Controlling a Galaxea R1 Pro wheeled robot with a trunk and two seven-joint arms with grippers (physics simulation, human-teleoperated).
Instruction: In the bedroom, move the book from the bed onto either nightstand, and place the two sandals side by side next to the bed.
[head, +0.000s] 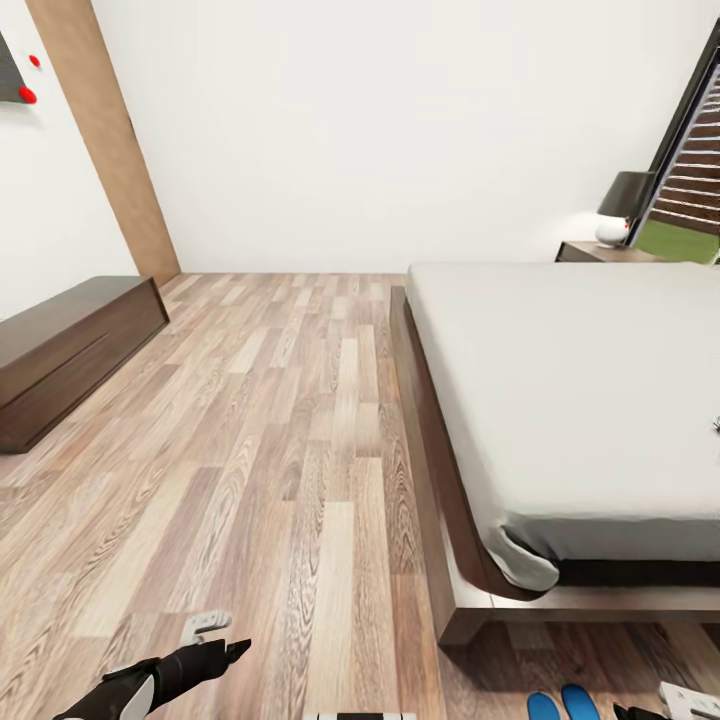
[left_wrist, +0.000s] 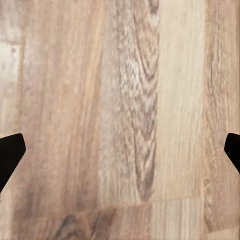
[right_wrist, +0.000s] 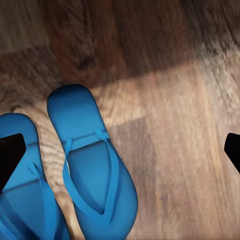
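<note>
Two bright blue sandals (head: 562, 704) lie side by side on the wood floor just off the corner of the bed (head: 570, 400). In the right wrist view one sandal (right_wrist: 95, 160) lies nearly whole and the other sandal (right_wrist: 25, 200) is cut by the frame edge. My right gripper (right_wrist: 121, 154) hangs open above them, also seen low in the head view as the right gripper (head: 660, 708). My left gripper (head: 215, 640) is open over bare floor, its fingertips (left_wrist: 10, 155) wide apart. A dark nightstand (head: 600, 252) stands beyond the bed. The book is out of view.
A long low dark cabinet (head: 70, 345) runs along the left wall beside a brown door (head: 105, 140). A lamp (head: 622, 205) sits on the nightstand by the window (head: 690, 170). Wide plank floor (head: 280, 420) stretches between cabinet and bed.
</note>
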